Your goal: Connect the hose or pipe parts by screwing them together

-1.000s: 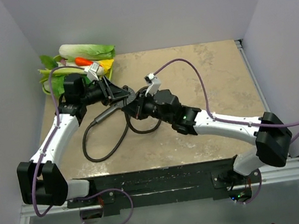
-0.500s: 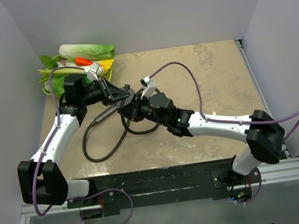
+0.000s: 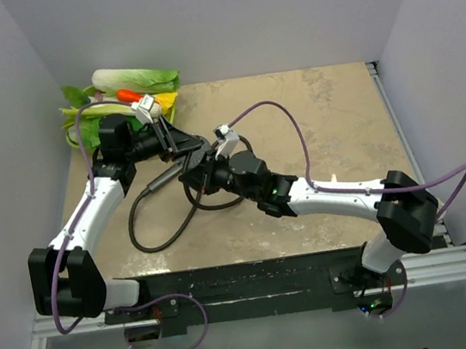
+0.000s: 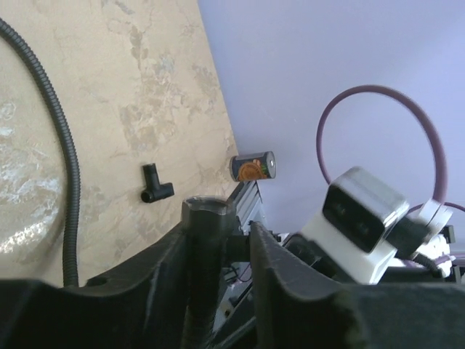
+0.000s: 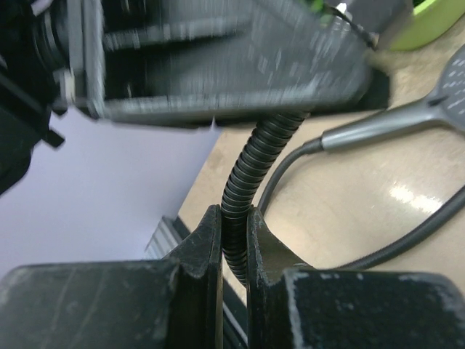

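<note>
R gripper [image 5: 232,217], a bit toward 9 o'clock of table [image 3: 339,125] ctr, is clamped on ribbed hose [image 5: 241,182]. Slack loops on the table twd 8 o'clock. L gripper [image 4: 216,229] sits just beyond, jaws apart either side of end nut [image 4: 207,211], w/ gap on one side. Shower head [image 5: 392,120] lies flat at 9 o'clock. Toy veg [image 3: 130,89] in 11 o'clock corner.
</note>
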{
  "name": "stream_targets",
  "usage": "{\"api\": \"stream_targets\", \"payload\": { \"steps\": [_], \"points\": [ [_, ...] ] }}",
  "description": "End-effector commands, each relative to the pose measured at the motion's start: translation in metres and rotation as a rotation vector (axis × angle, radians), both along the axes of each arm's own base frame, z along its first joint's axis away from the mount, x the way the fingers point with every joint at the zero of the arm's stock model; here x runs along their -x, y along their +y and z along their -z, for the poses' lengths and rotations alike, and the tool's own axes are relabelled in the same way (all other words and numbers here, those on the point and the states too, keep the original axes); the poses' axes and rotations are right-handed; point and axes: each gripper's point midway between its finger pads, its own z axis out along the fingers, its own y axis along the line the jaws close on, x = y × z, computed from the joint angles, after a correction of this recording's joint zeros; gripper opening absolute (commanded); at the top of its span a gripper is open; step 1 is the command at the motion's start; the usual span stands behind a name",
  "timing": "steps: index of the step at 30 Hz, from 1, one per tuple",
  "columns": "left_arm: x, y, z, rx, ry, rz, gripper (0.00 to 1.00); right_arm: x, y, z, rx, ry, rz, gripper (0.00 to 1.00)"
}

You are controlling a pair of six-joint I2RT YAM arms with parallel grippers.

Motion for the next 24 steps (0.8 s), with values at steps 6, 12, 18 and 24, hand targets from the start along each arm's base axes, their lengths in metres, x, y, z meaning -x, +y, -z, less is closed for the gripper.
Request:
{"api": "stream_targets", "payload": {
  "steps": [6, 12, 18, 24],
  "points": [
    [0.002, -0.002, -0.013, 0.036, -0.059, 0.024, 0.30, 0.021, 0.013, -0.008, -0.041, -0.009, -0.068, 0.00],
    [0.000, 0.000, -0.011, 0.034, -0.060, 0.017, 0.21, 0.023, 0.013, -0.009, -0.045, -0.006, -0.072, 0.00],
    [-0.007, 0.003, -0.016, 0.034, -0.091, 0.016, 0.24, 0.039, 0.020, 0.006, -0.020, 0.017, -0.137, 0.00],
    [-0.014, -0.002, -0.020, 0.059, -0.146, 0.080, 0.18, 0.060, 0.018, 0.028, 0.007, 0.053, -0.170, 0.00]
  ]
}}
